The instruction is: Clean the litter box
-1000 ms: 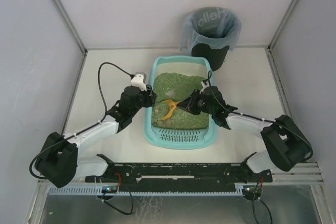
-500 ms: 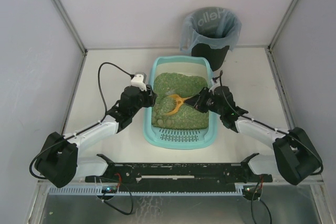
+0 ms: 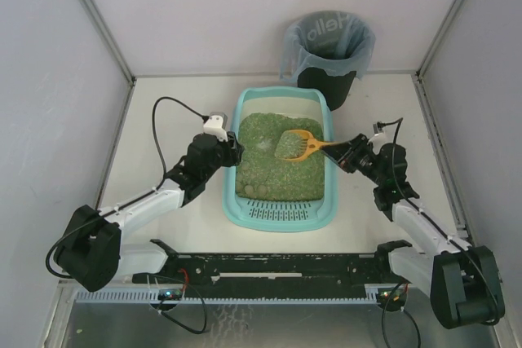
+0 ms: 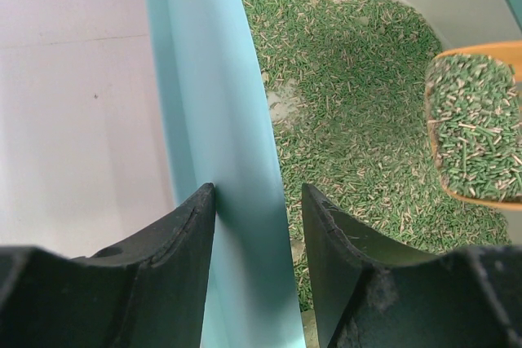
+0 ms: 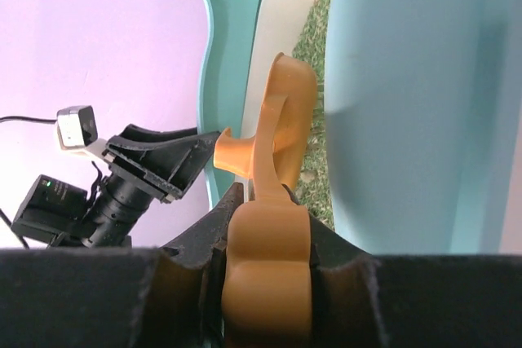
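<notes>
The light-teal litter box [image 3: 231,201] holds green litter [image 3: 277,173], with its grille ledge [image 3: 280,213] at the near end. My left gripper [image 3: 231,152] is half open around the box's left wall [image 4: 220,120], one finger on each side, in the left wrist view [image 4: 254,226]. My right gripper [image 3: 352,155] is shut on the handle [image 5: 267,258] of an orange scoop. The scoop head [image 3: 292,144] is held above the litter near the box's right wall and is full of green litter; it also shows in the left wrist view [image 4: 477,128].
A round black bin with a grey-blue bag liner [image 3: 328,50] stands behind the box at the back right. Several pale clumps [image 3: 261,194] lie at the near end of the litter. Walls close in the table on three sides.
My right arm has swung back to the right and lifted the scoop out of the litter, now loaded with litter. The left arm and the box have not moved.
</notes>
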